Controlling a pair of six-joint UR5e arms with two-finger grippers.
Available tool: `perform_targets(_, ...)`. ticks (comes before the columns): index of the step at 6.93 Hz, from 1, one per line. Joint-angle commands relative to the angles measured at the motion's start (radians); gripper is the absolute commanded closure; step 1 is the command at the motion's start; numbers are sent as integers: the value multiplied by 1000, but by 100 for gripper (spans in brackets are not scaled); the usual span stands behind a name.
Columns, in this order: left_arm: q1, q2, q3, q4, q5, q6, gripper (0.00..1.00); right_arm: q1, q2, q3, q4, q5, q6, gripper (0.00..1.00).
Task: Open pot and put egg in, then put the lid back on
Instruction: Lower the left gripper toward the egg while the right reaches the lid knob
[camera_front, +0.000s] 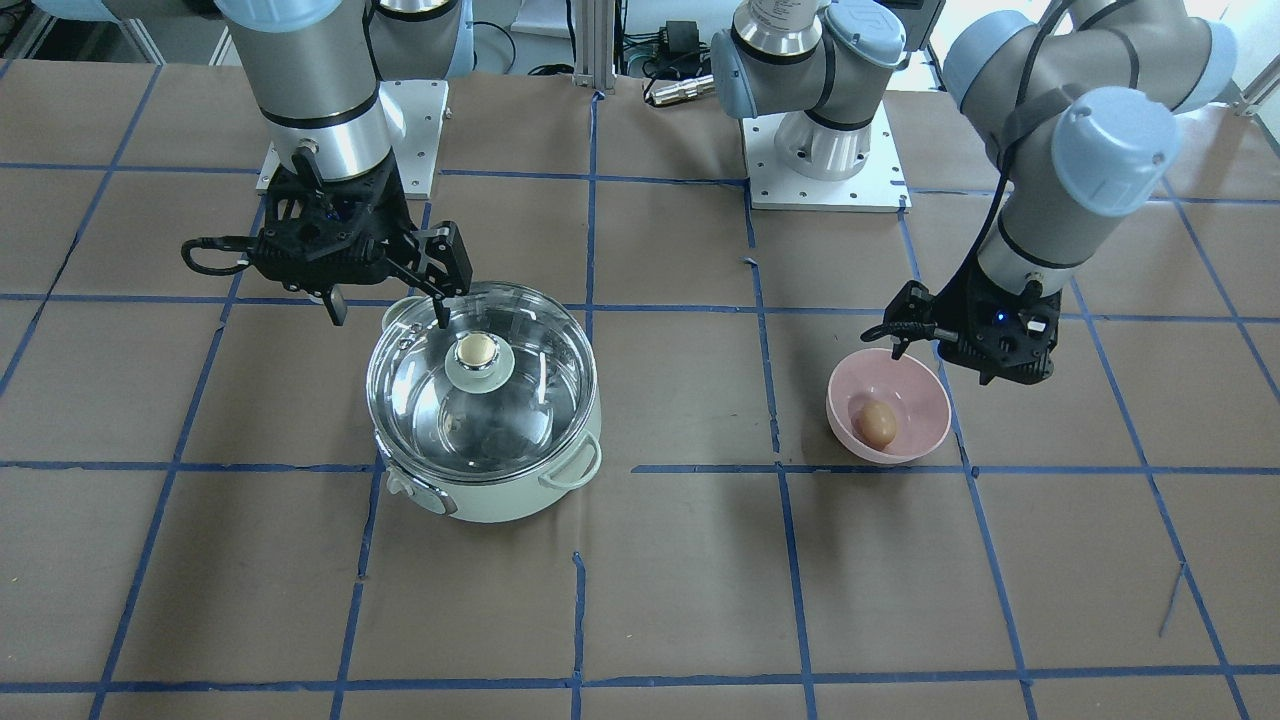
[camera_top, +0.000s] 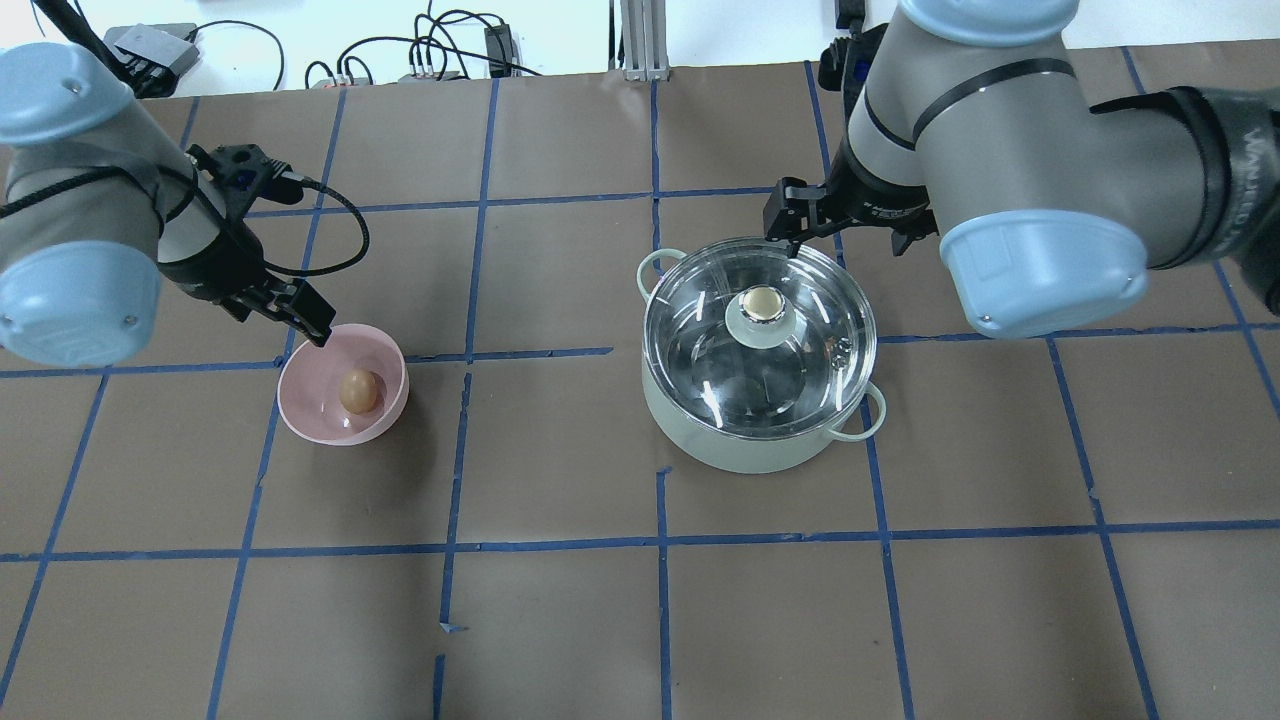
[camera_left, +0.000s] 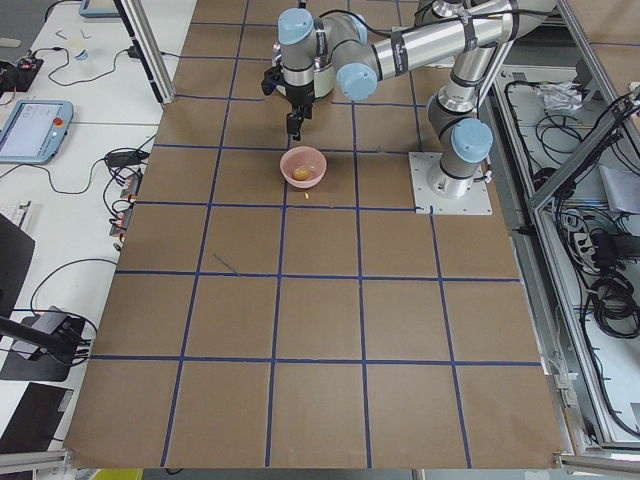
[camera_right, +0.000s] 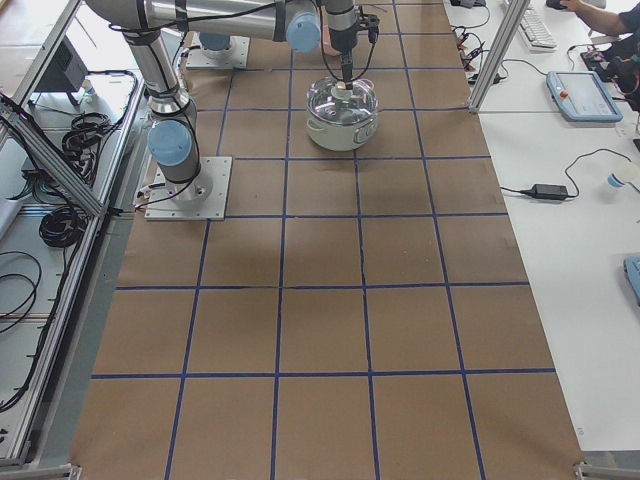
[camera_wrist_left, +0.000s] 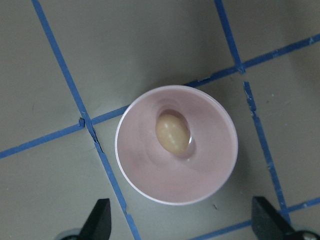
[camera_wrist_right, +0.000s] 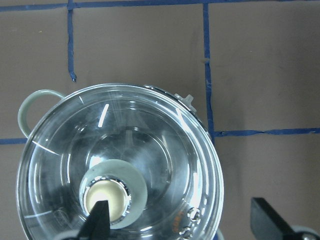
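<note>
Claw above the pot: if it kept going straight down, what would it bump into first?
Most likely the lid: the right gripper hangs open over it, pointing down, one finger lined up with the knob in its wrist view. Height above the glass is unclear.

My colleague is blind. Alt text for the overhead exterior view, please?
A mint-green pot, glass lid on, sits right of centre on a brown table; an egg lies in a pink bowl to its left. The open right gripper hangs over the pot's far rim, the open left gripper over the bowl's far edge.
</note>
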Motion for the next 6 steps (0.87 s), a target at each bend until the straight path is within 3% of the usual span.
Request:
perform_targets(1, 3, -26, -70, 110, 1, 5, 0, 70, 80, -2, -42, 19, 108, 0)
perform_targets(2, 3, -39, -101, 170, 2, -14, 0, 90, 110, 1, -105, 19, 121, 0)
perform_targets(6, 2, -68, -242, 365, -13, -248, 2, 88, 145, 15, -111, 7, 103, 2)
